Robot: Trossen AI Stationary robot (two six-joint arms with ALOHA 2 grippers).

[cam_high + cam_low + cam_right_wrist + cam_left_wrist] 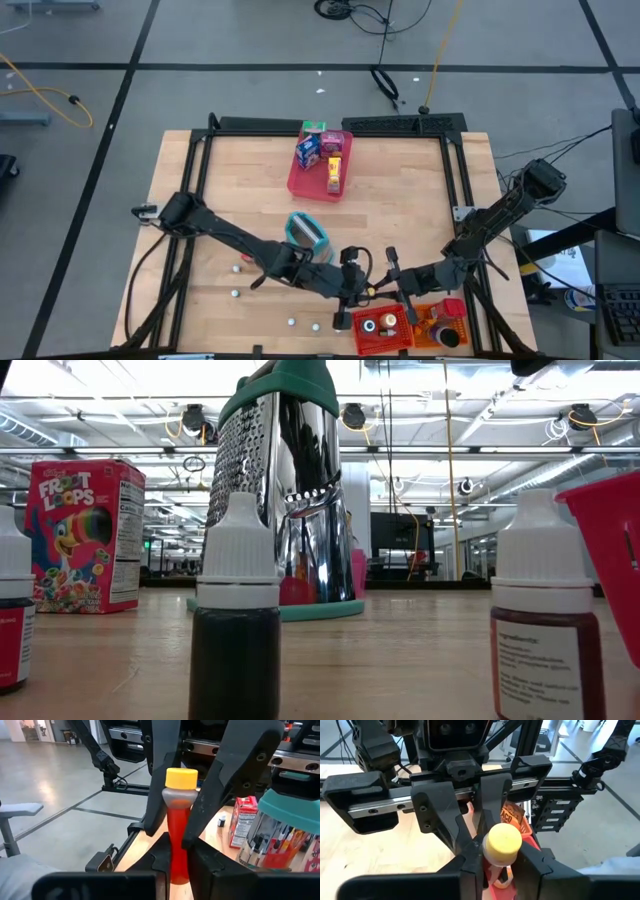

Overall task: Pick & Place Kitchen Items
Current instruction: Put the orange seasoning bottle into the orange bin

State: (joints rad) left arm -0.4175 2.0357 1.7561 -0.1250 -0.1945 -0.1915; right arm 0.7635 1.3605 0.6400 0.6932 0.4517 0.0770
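At the near edge of the desk sit the red bin [358,330] and the orange bin [466,336], side by side, each with a few things in it. Just behind and above the red bin the two arms meet tip to tip, and the bottle [177,835], red with a yellow cap, is held in the air between them.

The right end effector [175,857] is clamped on the bottle's lower body. The left end effector [502,867] is at the neck just under the cap, its fingers [157,775] opening, so I read it as letting go.

The bottle's long axis stands roughly upright, across the line from one wrist to the other. The cap points up and the base down toward the desk. The right arm has it, and the left is letting go.

The next move seems to turn on this handover. The left end effector must let go without tipping the bottle. The red bin lies almost straight below, on the right arm's side, so the right arm looks better placed to carry it down.

Farther back stands the steel grater [307,232] with its teal top, upright and just beyond the left forearm. A few small white-capped bottles [237,268] stand scattered on the left half of the desk, well apart from the handover. Farthest is the pink tray [303,183], holding small cartons.
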